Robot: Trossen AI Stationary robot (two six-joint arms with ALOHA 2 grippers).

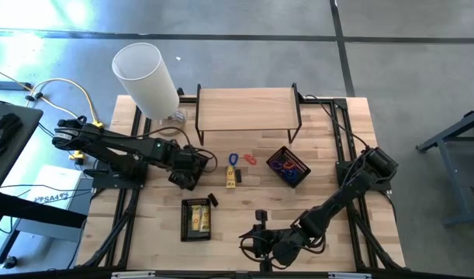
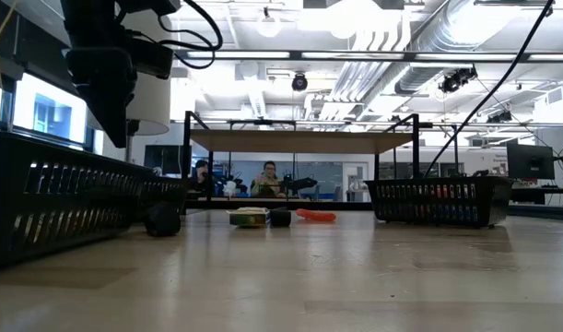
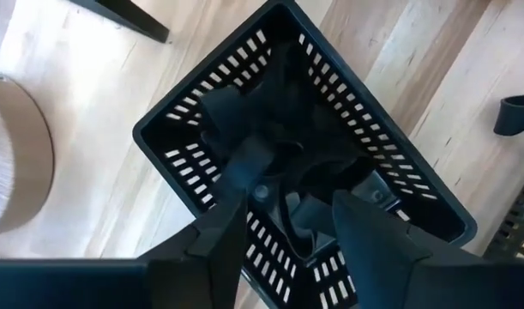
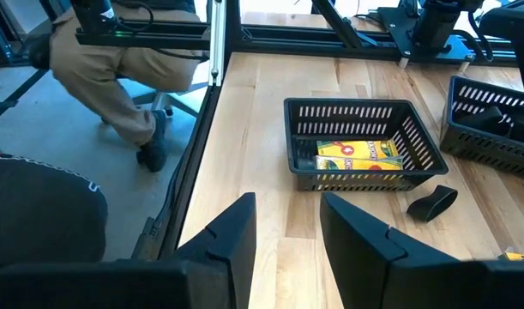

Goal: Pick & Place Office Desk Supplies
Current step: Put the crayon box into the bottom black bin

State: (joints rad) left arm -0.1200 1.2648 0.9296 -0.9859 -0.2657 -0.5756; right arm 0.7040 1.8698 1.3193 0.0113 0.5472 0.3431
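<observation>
My left gripper (image 1: 192,166) (image 3: 298,178) is open, pointing down into a black slotted basket (image 3: 186,146) that holds dark clip-like pieces (image 3: 283,94). I see nothing held between its fingers. My right gripper (image 1: 258,239) (image 4: 287,210) waits open near the table's near edge. A second basket (image 1: 196,218) (image 4: 356,129) holds yellow packets (image 4: 358,156). A third basket (image 1: 288,167) holds purple and red bands. Lying loose on the table are a blue loop (image 1: 233,159), a red band (image 1: 249,160), a yellow packet (image 1: 233,177) and black clips (image 1: 213,201) (image 1: 261,214) (image 4: 433,203).
A big white cylinder (image 1: 147,77) stands at the far left, beside a wooden shelf on a black frame (image 1: 248,108) along the far edge. Black rails (image 1: 341,139) run down both table sides. A person (image 4: 116,60) sits beyond the table's near-left side.
</observation>
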